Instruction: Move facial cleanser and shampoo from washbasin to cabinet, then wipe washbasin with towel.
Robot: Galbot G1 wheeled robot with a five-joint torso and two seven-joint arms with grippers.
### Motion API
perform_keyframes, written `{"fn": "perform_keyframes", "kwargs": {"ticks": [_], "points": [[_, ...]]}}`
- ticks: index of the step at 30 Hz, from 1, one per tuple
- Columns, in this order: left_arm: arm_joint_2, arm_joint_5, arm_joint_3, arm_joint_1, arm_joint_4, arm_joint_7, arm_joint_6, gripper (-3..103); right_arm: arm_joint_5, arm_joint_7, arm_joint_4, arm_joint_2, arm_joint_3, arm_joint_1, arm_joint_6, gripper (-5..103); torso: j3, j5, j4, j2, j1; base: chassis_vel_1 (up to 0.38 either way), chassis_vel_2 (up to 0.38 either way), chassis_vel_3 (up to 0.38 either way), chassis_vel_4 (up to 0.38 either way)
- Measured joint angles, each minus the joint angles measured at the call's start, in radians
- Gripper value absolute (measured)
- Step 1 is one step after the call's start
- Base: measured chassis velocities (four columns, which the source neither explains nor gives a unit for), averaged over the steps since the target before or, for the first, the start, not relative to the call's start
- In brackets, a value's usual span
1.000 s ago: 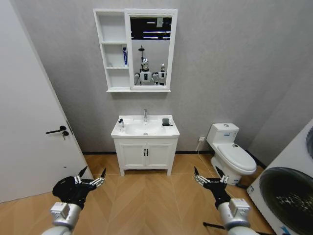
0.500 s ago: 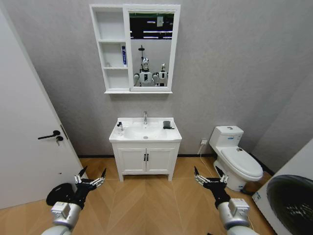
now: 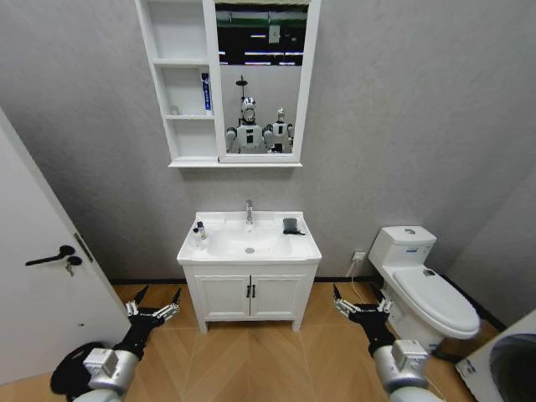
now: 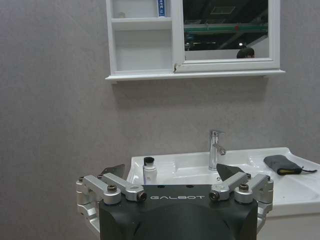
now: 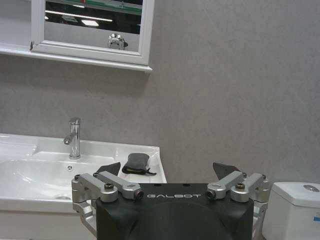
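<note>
Dark grey, the towel lay on the washbasin rim's right side, well ahead of both spread-fingered grippers, left and right, which were held higher than the washbasin's top.

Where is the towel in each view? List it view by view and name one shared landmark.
Head view: towel on the washbasin, to the right of the tap.
Left wrist view: towel on the washbasin beside the tap.
Right wrist view: towel at the washbasin's far corner.
Shared landmark: the tap.
</note>
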Motion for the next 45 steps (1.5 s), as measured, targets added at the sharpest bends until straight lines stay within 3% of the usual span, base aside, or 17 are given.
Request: {"fn": "perform_keyframes", "kwargs": {"ticks": [30, 38, 45], "points": [[-0.004, 0.005, 0.003, -0.013, 0.005, 0.000, -0.002, 100, 0.001, 0.007, 0.001, -0.004, -0.001, 0.003, -0.002, 100, 0.000, 0.0003, 0.0001, 0.000, 0.000, -0.234, 0.236, 0.241, -0.234], [-0.008, 0.007, 0.009, -0.020, 0.020, 0.000, -0.004, 100, 0.008, 0.010, -0.014, -0.003, -0.002, 0.012, -0.006, 100, 0.000, -0.0001, -0.0002, 0.000, 0.000, -0.072, 0.058, 0.051, -0.044], [-0.009, 0.023, 0.015, -0.031, 0.062, -0.013, -0.040, 100, 0.038, 0.013, -0.051, -0.019, 0.002, 0.052, -0.019, 100, 0.000, 0.0002, 0.0000, 0.001, -0.001, 0.046, -0.040, -0.040, 0.027]]}}
